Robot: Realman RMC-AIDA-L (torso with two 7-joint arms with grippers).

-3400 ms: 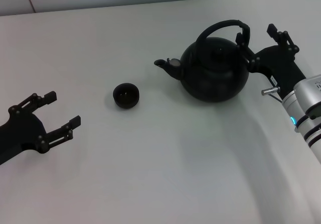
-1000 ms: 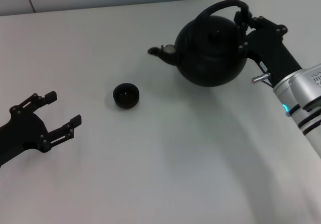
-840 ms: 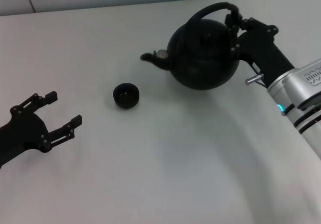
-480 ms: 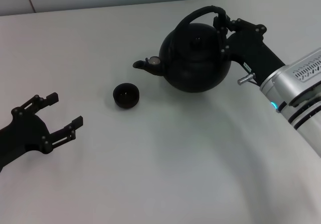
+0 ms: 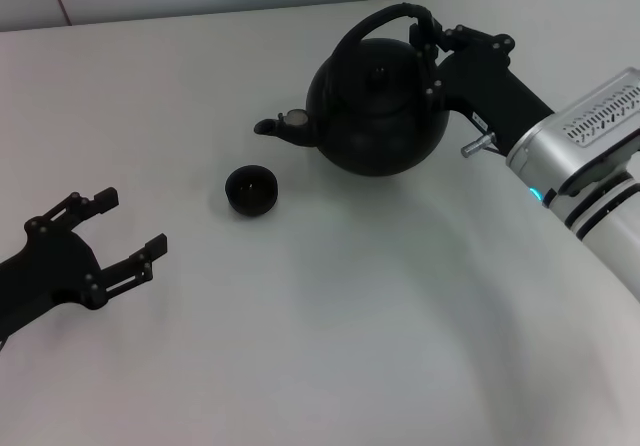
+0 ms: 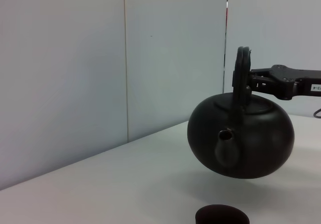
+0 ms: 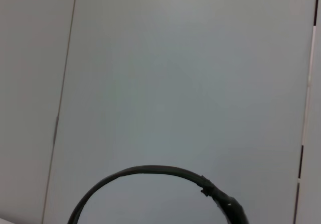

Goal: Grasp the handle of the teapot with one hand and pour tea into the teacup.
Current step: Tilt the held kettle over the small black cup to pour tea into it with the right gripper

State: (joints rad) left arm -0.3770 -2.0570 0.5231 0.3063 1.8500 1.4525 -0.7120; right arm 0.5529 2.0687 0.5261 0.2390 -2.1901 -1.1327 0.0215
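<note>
The teapot [image 5: 373, 106] hangs clear of the white table [image 5: 330, 316] — the left wrist view shows a gap and a shadow beneath its round belly. It sits directly to the left of the right hand [image 5: 432, 48], which comes in from the right side and is clamped on the ribbed part of the handle [image 5: 385, 18], the arched hoop over the lid. The pot looks close to level, its spout [image 5: 275, 126] pointing left toward the teacup [image 5: 250, 189]. The teacup stands on the table below and slightly left of the spout tip, near it but apart. No tea is visible. The left hand [image 5: 118, 236] rests low at the left edge, well apart from the teacup, fingers spread and holding nothing.
</note>
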